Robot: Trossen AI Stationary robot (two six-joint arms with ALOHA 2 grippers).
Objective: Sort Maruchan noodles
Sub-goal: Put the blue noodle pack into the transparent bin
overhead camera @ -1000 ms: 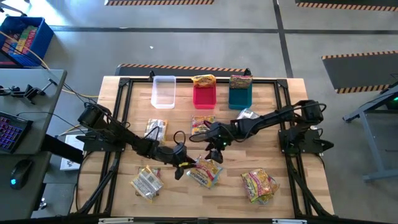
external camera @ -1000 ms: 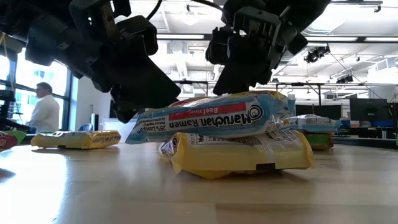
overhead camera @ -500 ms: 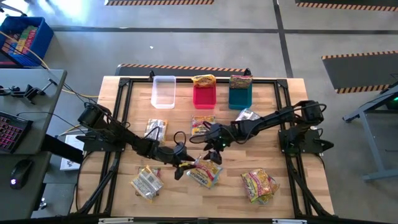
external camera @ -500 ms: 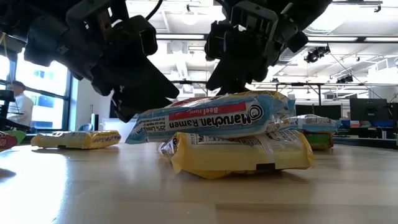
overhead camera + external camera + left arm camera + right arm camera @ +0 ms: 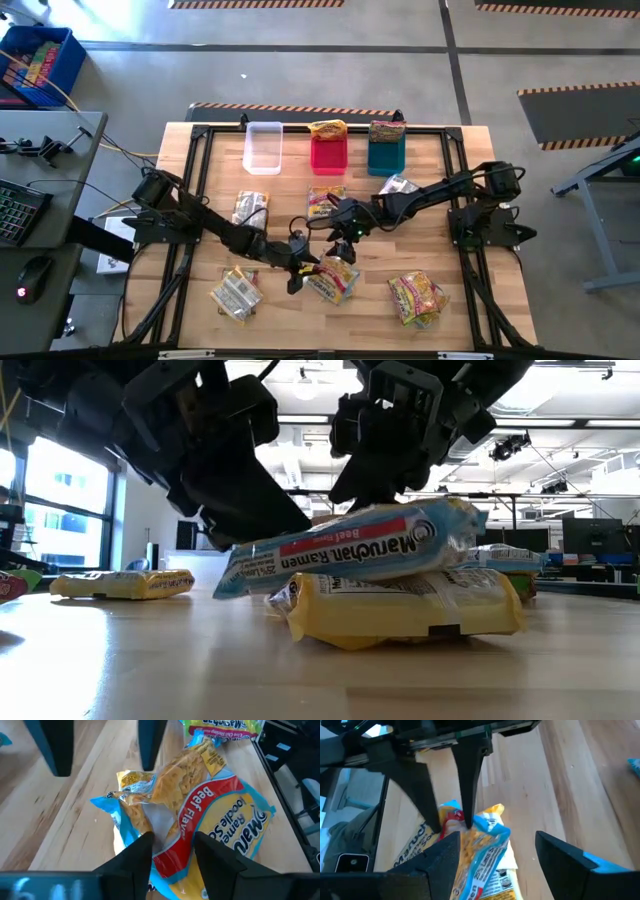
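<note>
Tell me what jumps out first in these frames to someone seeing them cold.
Mid-table, both arms meet over a two-packet stack: the left gripper has its fingers at the end of a blue-and-red Beef Flavor packet lying tilted on a yellow packet, while the right gripper hangs open just above. Next, the row at the far edge: an empty clear bin, then a red bin and a teal bin, each with packets.

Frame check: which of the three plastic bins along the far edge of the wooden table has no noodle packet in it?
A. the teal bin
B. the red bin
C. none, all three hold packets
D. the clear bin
D: in the high view the clear rectangular plastic bin shows only its bare bottom, while the red plastic bin and the teal plastic bin each have a crinkly noodle packet at the top.
</note>
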